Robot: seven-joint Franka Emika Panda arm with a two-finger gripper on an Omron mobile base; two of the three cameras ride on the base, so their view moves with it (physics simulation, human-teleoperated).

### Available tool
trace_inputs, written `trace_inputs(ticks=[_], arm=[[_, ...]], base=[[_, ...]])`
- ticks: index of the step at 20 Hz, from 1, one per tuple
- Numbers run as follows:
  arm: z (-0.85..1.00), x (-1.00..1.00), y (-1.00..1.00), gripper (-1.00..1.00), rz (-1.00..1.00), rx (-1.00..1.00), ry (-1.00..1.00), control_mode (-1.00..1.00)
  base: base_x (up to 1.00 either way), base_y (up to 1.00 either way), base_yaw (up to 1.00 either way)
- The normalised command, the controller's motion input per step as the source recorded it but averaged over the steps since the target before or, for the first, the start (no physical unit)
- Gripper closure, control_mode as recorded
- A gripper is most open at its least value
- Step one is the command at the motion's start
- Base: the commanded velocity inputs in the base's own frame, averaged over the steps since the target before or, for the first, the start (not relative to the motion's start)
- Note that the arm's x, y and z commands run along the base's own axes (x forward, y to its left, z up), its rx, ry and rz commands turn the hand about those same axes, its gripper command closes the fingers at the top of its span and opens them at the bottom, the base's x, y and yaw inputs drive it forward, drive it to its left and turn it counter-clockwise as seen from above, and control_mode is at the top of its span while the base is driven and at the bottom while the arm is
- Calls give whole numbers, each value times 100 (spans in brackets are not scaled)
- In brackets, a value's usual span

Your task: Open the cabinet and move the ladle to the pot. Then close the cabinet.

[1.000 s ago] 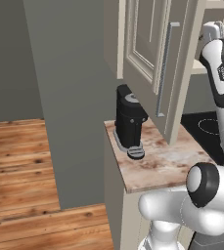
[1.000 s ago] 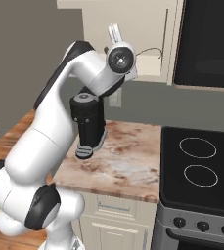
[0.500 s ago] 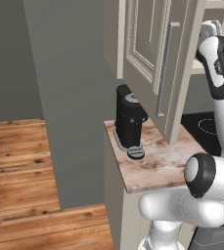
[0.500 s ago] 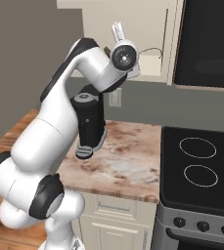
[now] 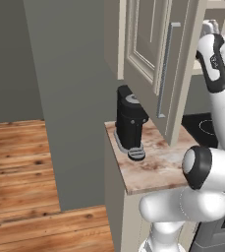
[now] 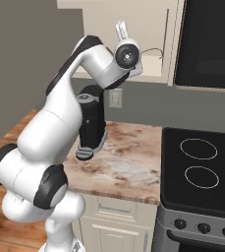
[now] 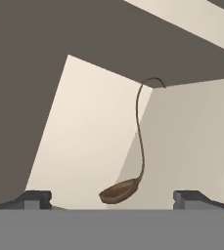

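Observation:
The cream cabinet (image 6: 169, 44) stands open; its raised-panel door (image 5: 146, 54) with the silver bar handle (image 5: 165, 69) is swung out over the counter. Inside lies the brown ladle (image 7: 139, 146), its bowl low on the shelf and its thin hooked handle (image 6: 155, 50) rising toward the back corner. My gripper (image 7: 113, 199) is open in the cabinet mouth, fingertips (image 7: 34, 197) wide on either side of the ladle's bowl, with a small gap to it. My hand (image 6: 127, 54) sits at shelf height. The pot is out of view.
A black coffee machine (image 6: 92, 123) stands on the marble counter (image 6: 124, 165) below the cabinet. A stove (image 6: 200, 162) lies to the right with a black microwave (image 6: 210, 42) above it. Cream drawers (image 6: 116, 214) sit under the counter.
My hand has moved slightly rightward and deeper toward the open cabinet. The jaws stay open and the ladle has not moved.

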Motion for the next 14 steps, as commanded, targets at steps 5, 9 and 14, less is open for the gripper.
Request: trace_inputs(ticks=[5,9,14], arm=[[0,20,-3,-100,-3,0,-1,-100],[0,16,-1,-100,-3,0,0,-100],[0,15,-2,-100,-4,0,0,-100]], base=[[0,0,0],[0,0,0],[0,0,0]])
